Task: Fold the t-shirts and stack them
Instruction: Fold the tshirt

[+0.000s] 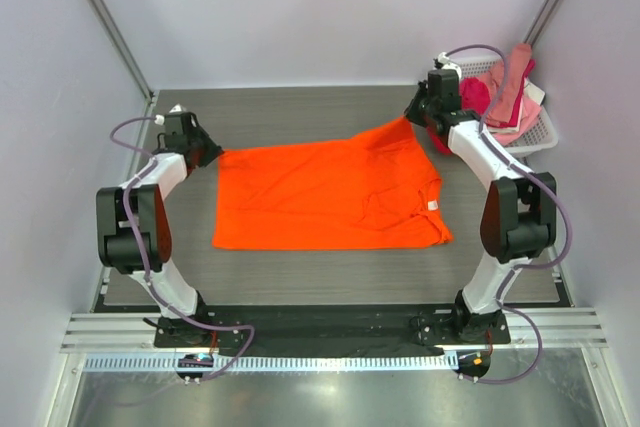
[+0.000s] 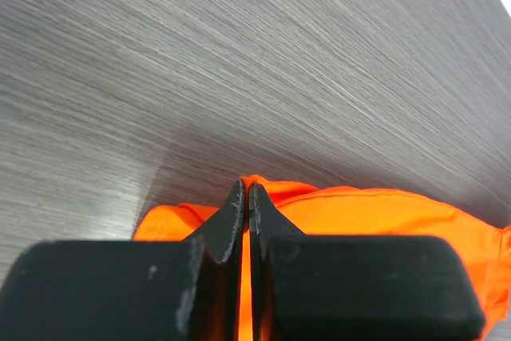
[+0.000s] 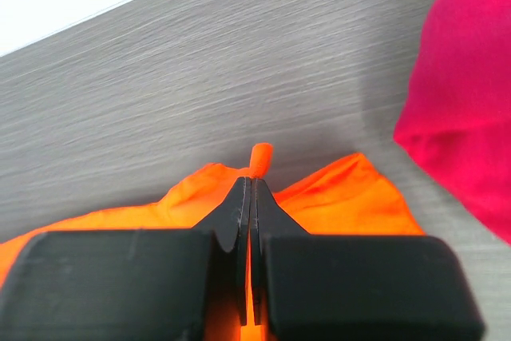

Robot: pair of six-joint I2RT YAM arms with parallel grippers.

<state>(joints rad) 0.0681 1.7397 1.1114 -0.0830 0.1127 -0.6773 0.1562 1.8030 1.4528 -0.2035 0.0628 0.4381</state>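
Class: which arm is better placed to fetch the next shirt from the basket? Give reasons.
Likely the right: the right gripper is next to the basket, the left gripper across the table. Both pinch the orange shirt.

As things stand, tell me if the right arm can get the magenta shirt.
Probably not yet: the right gripper is shut on the orange t-shirt, though the magenta shirt lies close beside it.

No legible text anywhere; small white tag point(image 1: 433, 206) on the orange t-shirt point(image 1: 320, 197), too small for reading.
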